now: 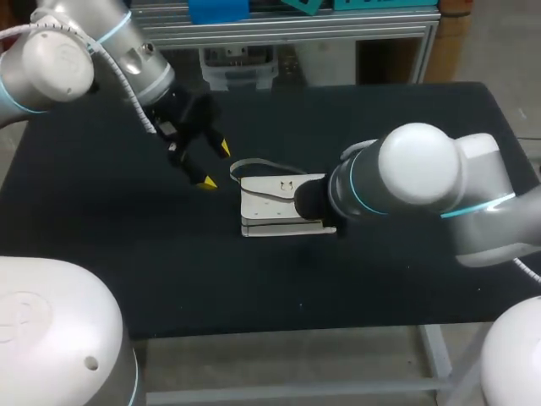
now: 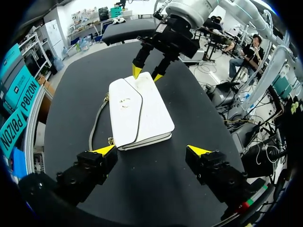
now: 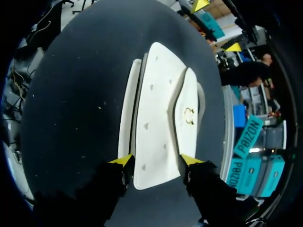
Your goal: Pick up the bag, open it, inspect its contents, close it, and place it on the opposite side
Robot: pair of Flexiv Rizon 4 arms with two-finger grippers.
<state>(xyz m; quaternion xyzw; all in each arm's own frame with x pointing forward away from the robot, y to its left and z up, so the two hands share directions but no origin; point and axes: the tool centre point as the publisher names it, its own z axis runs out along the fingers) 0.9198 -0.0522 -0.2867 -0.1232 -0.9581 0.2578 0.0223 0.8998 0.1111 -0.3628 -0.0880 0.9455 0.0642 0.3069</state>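
Note:
A white bag [image 1: 270, 203] with a small metal clasp lies flat in the middle of the black table [image 1: 101, 245]. Its grey strap [image 1: 254, 162] loops out at the far left. My right gripper [image 3: 156, 160] is down at the bag's [image 3: 158, 118] right end, one yellow fingertip against each long side. In the head view my right arm hides that gripper. My left gripper [image 1: 215, 167] hangs open above the table, just left of the bag. In the left wrist view the bag [image 2: 139, 113] lies ahead of its spread fingers [image 2: 151, 150], with the right gripper [image 2: 147, 73] at the far end.
My right arm's black end lies over the bag's right end. Black tabletop runs on all sides of the bag, widest at the left and right.

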